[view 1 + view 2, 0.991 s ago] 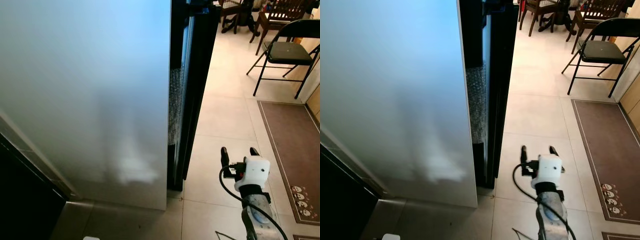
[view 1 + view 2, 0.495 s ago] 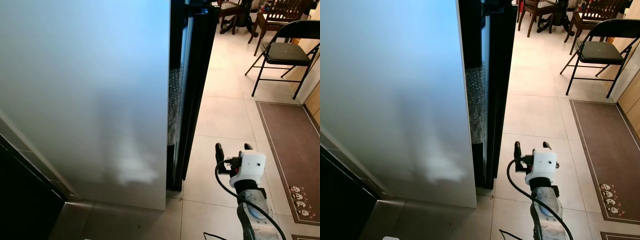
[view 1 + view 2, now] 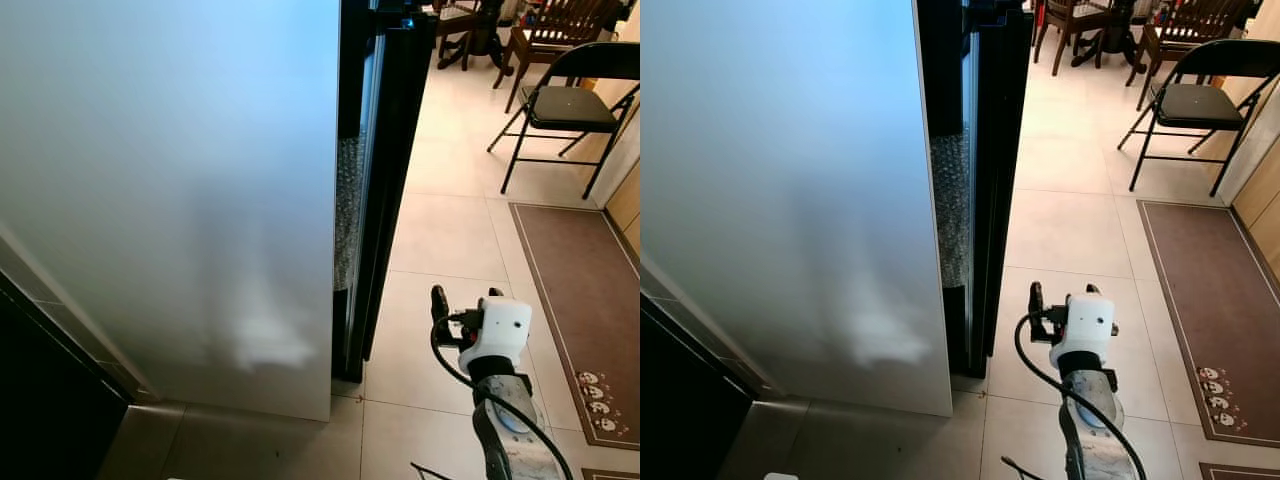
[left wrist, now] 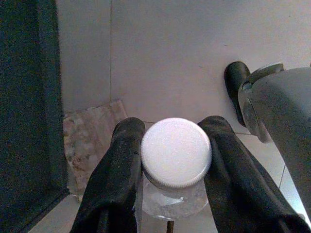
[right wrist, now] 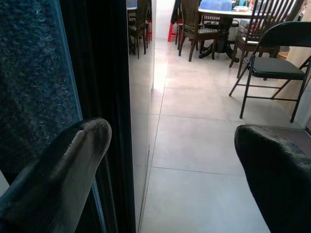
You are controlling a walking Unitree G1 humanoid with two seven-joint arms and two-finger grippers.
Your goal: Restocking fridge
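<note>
1. The left end effector (image 4: 175,160) is seen in the left wrist view closed on a clear bottle (image 4: 167,201), its two black fingers (image 4: 121,174) pressed against either side just under the white cap (image 4: 176,151).
2. The bottle is held upright over the pale tiled floor (image 4: 160,58), with its cap facing the wrist camera.
3. The right end effector (image 3: 466,297) is held out low in front of the robot, above the floor tiles and just right of the fridge's (image 3: 170,180) open edge.
4. Its fingers are spread wide apart, and nothing is held between them.
5. In the right wrist view, the dark door edge (image 5: 104,97) is seen close beside one fingertip (image 5: 73,155); whether the two are touching cannot be told.
6. A black folding chair (image 3: 570,100) and a brown rug (image 3: 580,290) are seen further off to the right.
</note>
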